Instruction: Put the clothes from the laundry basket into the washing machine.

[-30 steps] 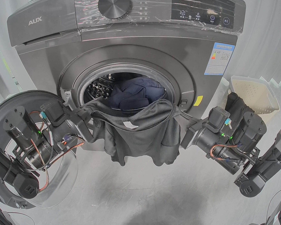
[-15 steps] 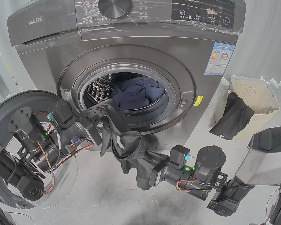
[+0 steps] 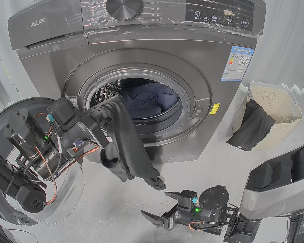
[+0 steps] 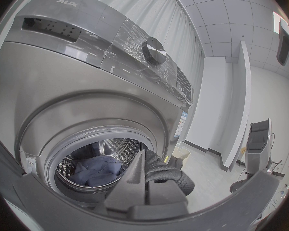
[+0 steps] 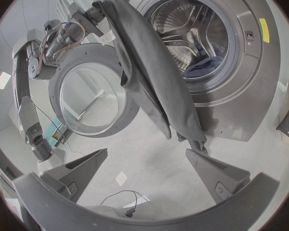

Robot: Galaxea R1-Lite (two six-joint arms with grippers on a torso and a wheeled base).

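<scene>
Floor [image 3: 118,206] below, your left pincer [image 3: 103,112] clamps the garment [image 3: 128,139] at the drum mouth [image 3: 106,97] for loading — right pincer [image 3: 154,204] spread.

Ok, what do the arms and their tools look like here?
Both the left arm and the right arm are dark grey, with cylindrical joints, orange braided cables, green lights and teal connectors. The left tool and the right tool have dark wedge-shaped fingers.

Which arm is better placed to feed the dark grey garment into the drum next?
Left. The left gripper is shut on the dark grey garment at the drum's round opening; the right gripper hangs open, low near the floor.
</scene>
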